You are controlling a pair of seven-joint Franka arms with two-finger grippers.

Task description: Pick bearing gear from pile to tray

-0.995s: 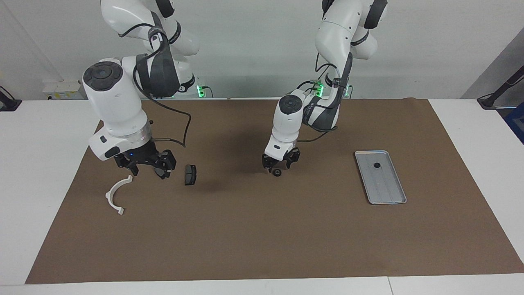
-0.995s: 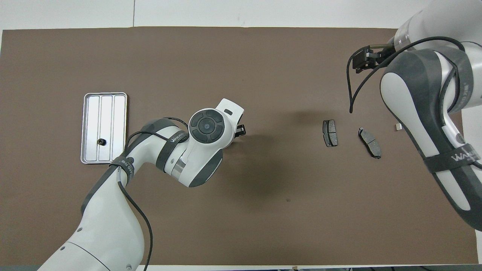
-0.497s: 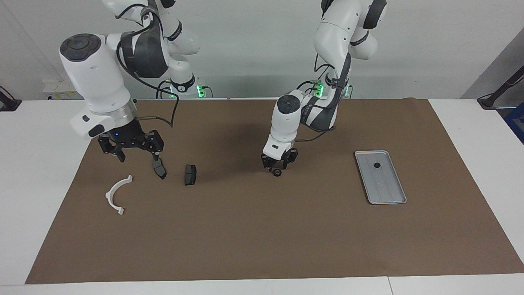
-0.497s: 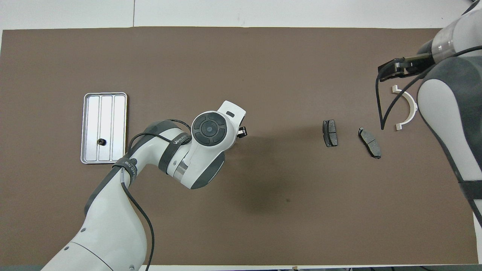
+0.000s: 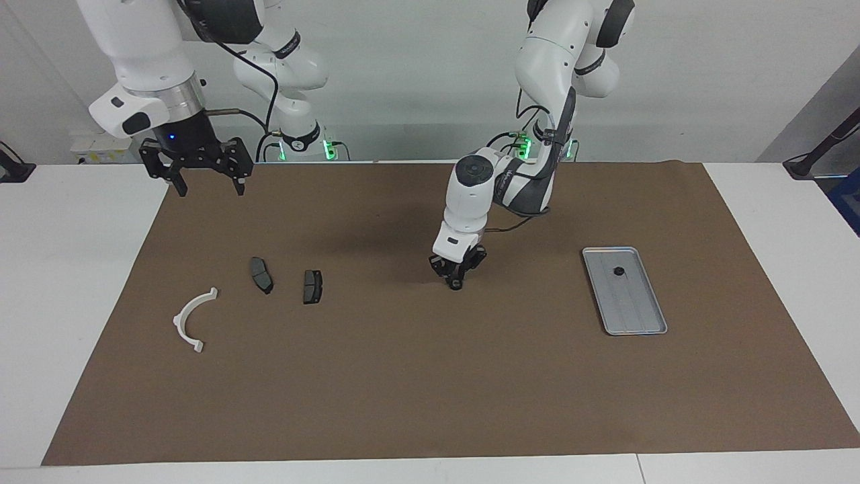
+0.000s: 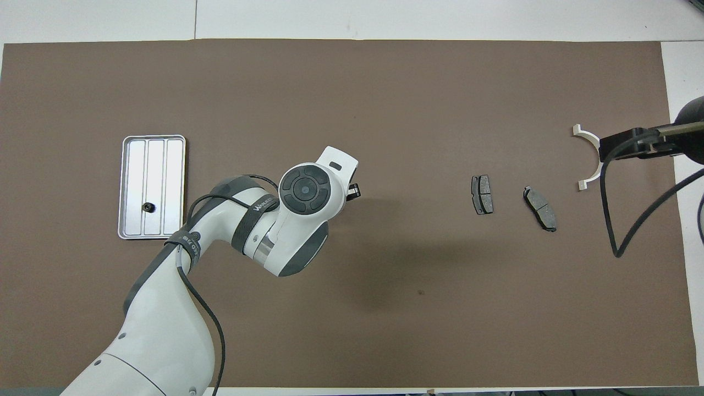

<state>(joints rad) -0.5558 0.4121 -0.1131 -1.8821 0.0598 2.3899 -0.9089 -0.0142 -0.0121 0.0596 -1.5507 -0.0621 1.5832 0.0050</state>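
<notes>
Left gripper (image 5: 456,280) closed on black gear (image 5: 456,285), on mat (image 5: 430,376)

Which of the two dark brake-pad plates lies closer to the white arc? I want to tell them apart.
The slanted plate, toward the right arm's end of the table. It lies beside the white arc, while the squarer plate sits toward the mat's middle.

Bright even light, soft shadows, imgs sharp.

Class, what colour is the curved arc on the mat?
White; the arc shows best in the facing view.
</notes>
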